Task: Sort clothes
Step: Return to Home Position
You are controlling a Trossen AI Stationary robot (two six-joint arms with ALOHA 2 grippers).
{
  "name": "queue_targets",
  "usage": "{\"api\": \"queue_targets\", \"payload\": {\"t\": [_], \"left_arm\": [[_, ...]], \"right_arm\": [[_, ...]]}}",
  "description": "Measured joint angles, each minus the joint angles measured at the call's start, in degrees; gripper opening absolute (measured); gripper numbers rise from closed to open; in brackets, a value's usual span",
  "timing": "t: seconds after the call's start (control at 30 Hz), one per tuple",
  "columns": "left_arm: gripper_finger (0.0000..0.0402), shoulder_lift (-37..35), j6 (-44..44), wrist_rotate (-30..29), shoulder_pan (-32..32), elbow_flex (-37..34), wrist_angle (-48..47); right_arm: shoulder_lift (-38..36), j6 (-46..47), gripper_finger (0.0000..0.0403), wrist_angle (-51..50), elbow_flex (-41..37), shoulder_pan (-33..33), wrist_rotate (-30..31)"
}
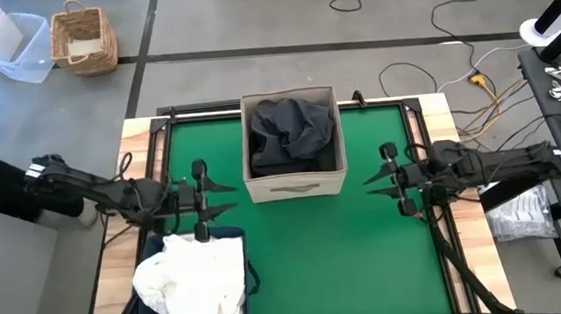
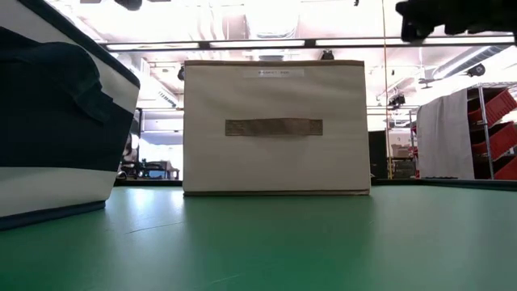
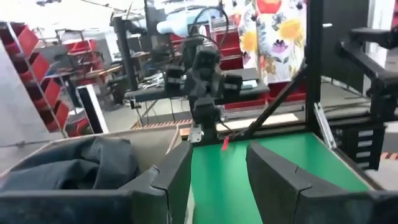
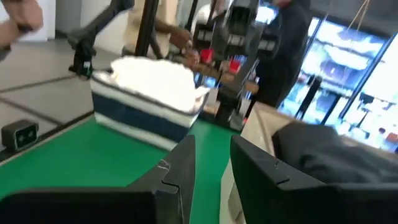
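Since the dark clothes [image 1: 291,131] lie heaped in the beige box [image 1: 296,184] and the white clothes [image 1: 192,284] fill the navy bin [image 2: 48,113], the sorting looks finished and only a tidy retreat is left. The left hand [image 1: 226,201] hovers just beside the box, above the bin's edge. The right hand [image 1: 371,186] hovers on the box's other side, over the green surface [image 1: 349,262]. Both are spread and hold nothing. Each arm should pull back level, clear of the box rim and the white heap.
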Motion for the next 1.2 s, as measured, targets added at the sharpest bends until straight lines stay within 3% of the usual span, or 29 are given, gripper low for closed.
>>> {"api": "queue_targets", "payload": {"t": [0.37, 0.87, 1.2], "left_arm": [[0.0135, -6.55, 3.94, -1.32, 0.04, -12.37, 14.48], [0.0135, -18.14, 4.77, -3.38, 0.09, -24.37, 21.44], [0.0135, -23.07, 2.84, -3.36, 0.09, -30.45, 23.87]], "right_arm": [[-7.23, 1.8, 0.0064, 1.38, -3.63, 0.0, -1.56], [-18.49, 3.61, 0.0074, 1.33, -9.65, 0.0, -2.18], [-21.42, 4.72, 0.0069, 0.94, -12.07, 0.0, -2.21]]}}
